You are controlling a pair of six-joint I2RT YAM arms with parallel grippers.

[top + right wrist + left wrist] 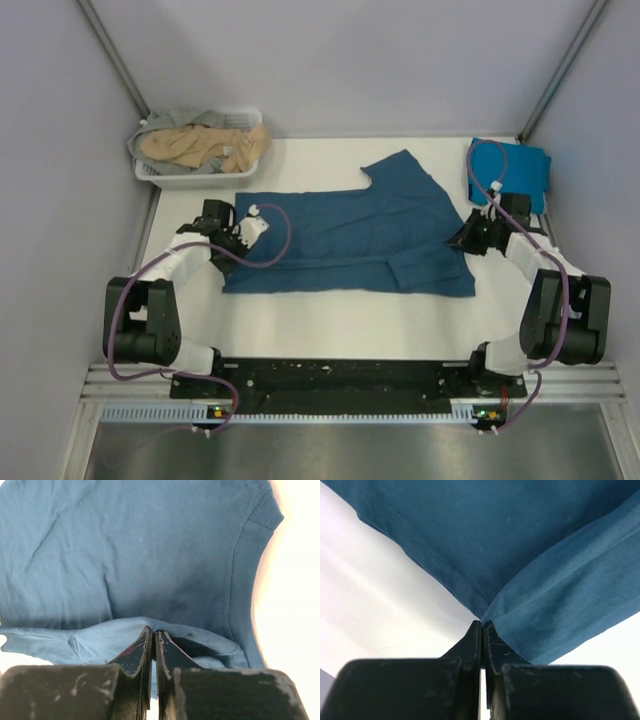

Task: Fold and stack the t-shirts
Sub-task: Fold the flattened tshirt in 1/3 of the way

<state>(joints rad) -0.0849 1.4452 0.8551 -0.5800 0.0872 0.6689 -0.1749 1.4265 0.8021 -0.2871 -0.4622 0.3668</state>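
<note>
From where I stand, the dark teal t-shirt lies spread across the middle of the white surface, its near strip doubled over and one sleeve poking out toward the far side. The left hand is clamped on the shirt's left edge, just where the fold comes to a corner. The right hand is pinched tight on a raised lip of cloth at the right edge. Both bites look thin to me, only a sliver of fabric between the tips, so a quick lift could let one side slip free and drop. If the two hands don't travel together, I'd expect the fold to skew or the whole shirt to drag across the surface and wrinkle. The loose sleeve could also tuck under crookedly. Counting up, there are two hands and one white basket at the far left. I can make out four shirts: the teal one, a folded cyan shirt at the far right, and a tan shirt and a grey shirt heaped in the basket.
</note>
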